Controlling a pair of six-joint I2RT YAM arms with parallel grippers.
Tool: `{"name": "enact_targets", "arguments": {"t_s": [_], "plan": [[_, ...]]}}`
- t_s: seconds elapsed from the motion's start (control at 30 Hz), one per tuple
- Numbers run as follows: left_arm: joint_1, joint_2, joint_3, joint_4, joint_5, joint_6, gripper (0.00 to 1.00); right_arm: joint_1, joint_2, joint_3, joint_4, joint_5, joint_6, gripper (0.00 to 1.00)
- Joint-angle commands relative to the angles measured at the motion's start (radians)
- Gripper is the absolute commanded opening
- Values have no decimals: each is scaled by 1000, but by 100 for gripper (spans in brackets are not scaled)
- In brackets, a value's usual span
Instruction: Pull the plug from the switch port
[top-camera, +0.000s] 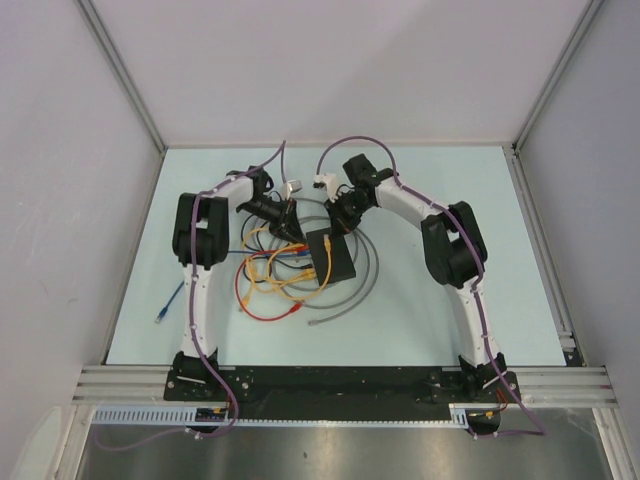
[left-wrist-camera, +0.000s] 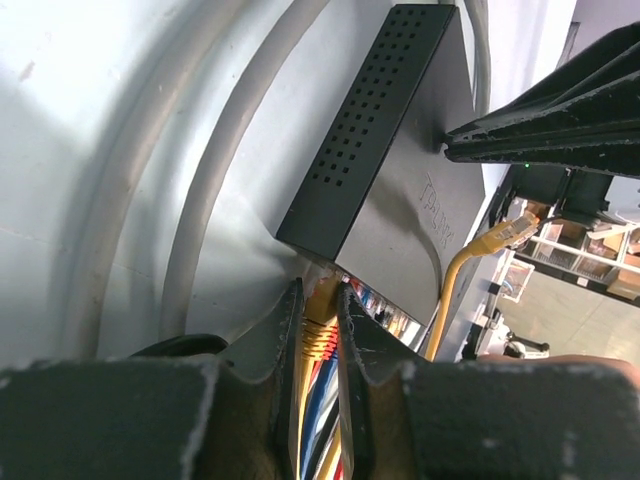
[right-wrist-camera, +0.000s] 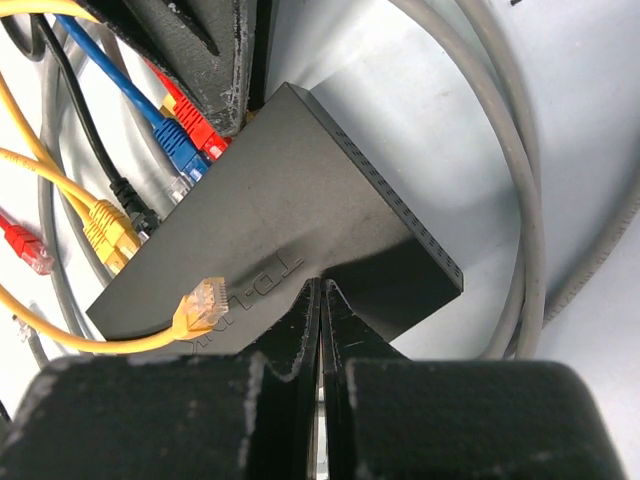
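Observation:
The black switch (top-camera: 332, 256) lies mid-table, its ports facing left. In the left wrist view my left gripper (left-wrist-camera: 320, 290) is shut on a yellow plug (left-wrist-camera: 320, 318) whose tip sits at the port edge of the switch (left-wrist-camera: 400, 190). I cannot tell how deep it is seated. My right gripper (right-wrist-camera: 321, 285) is shut and empty, tips pressed on the switch top (right-wrist-camera: 290, 200). In the top view the left gripper (top-camera: 296, 236) is at the switch's far left corner and the right gripper (top-camera: 337, 222) is at its far edge.
Blue (right-wrist-camera: 180, 150), red (right-wrist-camera: 200, 128), black (right-wrist-camera: 130, 195) and yellow (right-wrist-camera: 110, 228) plugs sit along the port edge. A loose yellow plug (right-wrist-camera: 203, 303) lies on the switch top. A grey cable (top-camera: 370, 270) loops around the switch. A blue cable (top-camera: 170, 302) lies at the left.

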Motion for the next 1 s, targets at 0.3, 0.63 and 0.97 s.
{"name": "enact_targets", "arguments": {"t_s": [0.3, 0.63, 0.97], "plan": [[10, -26, 0, 49, -329, 41, 0, 19, 71, -72, -74, 167, 4, 0], [17, -107, -160, 0, -304, 113, 0, 31, 61, -94, -71, 173, -4, 0], [70, -184, -148, 14, -172, 207, 0, 26, 61, -92, -69, 172, -3, 0]]}}
